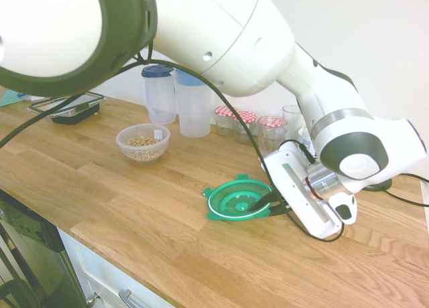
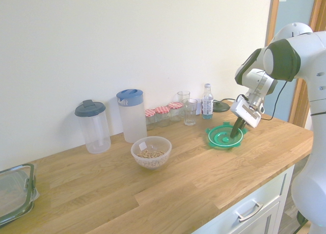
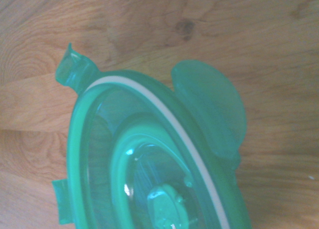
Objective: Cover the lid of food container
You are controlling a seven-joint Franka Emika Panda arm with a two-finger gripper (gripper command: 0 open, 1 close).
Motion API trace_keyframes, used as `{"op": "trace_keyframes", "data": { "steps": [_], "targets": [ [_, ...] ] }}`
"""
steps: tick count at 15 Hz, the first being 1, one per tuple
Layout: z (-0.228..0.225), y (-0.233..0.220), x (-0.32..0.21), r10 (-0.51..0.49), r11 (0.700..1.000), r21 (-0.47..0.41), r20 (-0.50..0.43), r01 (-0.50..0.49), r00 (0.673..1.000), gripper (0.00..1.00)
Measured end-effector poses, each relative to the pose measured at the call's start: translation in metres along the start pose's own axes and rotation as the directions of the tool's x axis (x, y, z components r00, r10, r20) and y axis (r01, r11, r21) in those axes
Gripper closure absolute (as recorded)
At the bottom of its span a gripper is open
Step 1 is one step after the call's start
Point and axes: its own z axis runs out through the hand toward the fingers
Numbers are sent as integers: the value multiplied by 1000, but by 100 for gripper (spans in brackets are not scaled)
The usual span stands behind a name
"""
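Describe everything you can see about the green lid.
The lid is round, translucent green plastic with clip tabs around its rim, a white ring inside the edge and a raised centre. It sits on the wooden counter, tilted slightly, apart from the bowl. The gripper is shut on its near edge.

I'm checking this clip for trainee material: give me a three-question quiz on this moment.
1. True or false: the lid already sits on the food container.
2. The gripper is: A) open above the food container, B) shut on the lid, C) holding a jar.
3. Fill in: the food container stands in front of two tall clear ____ with dark and blue tops.

Key: 1 false, the two are apart on the wooden counter. 2 B. 3 jugs.
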Motion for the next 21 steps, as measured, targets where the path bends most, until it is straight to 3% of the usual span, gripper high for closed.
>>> {"op": "trace_keyframes", "data": {
  "steps": [5, 7, 9, 12, 15, 21],
  "targets": [
    [-125, -58, -107, -41, 966, -258, -230, -21, 972, 100],
    [-169, -85, -162, -72, 939, -341, -338, -50, 939, 100],
    [-185, -114, -199, -106, 906, -413, -430, -91, 896, 100],
    [-167, -169, -224, -166, 842, -512, -547, -170, 821, 100],
    [-114, -220, -235, -235, 763, -587, -642, -271, 730, 100],
    [-9, -277, -287, -390, 595, -630, -769, -498, 507, 100]
  ]
}}
